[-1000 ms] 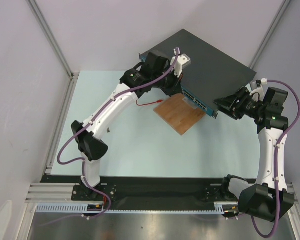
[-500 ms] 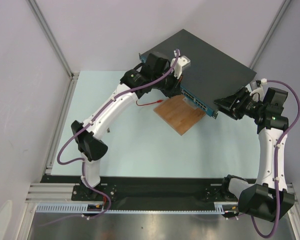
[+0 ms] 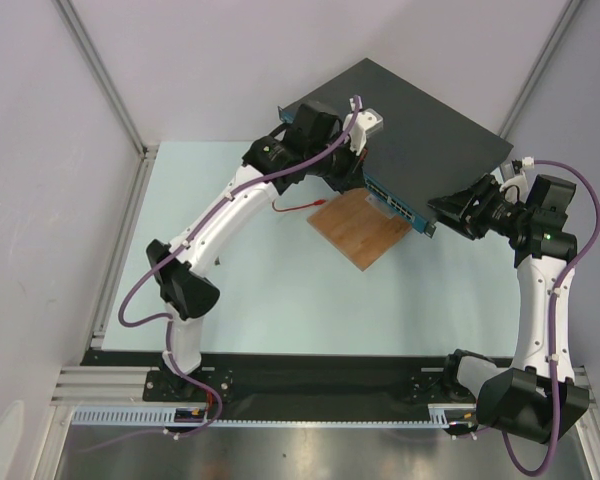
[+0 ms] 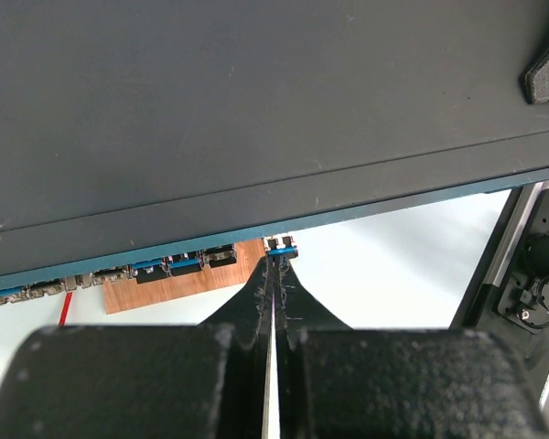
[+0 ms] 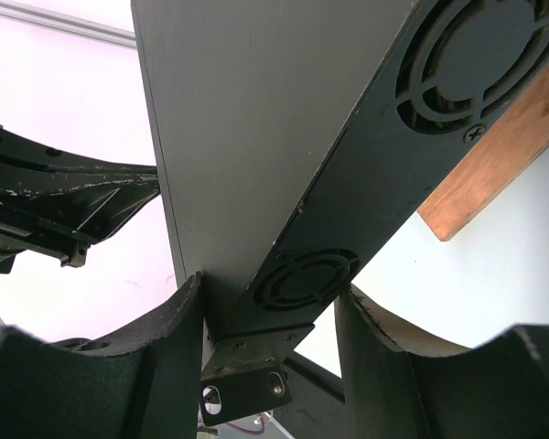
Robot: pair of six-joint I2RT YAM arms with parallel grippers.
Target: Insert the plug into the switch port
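Observation:
The switch (image 3: 410, 125) is a flat dark grey box at the back, its blue port strip (image 3: 392, 200) facing the near left. My left gripper (image 3: 363, 180) is at that strip. In the left wrist view it (image 4: 276, 261) is shut on the plug (image 4: 282, 246), a small tip with a blue band that touches the strip's edge to the right of the ports (image 4: 183, 265). My right gripper (image 3: 452, 212) straddles the switch's near right corner. In the right wrist view its fingers (image 5: 178, 320) press the top and the fan side (image 5: 311, 279).
A brown wooden board (image 3: 365, 230) lies under the switch's front edge. A red cable (image 3: 295, 208) hangs to the left of the left gripper. Aluminium frame rails (image 3: 130, 220) border the table on the left, and walls stand close behind.
The left gripper has stayed at the switch's front strip. The right arm and the switch have not visibly moved.

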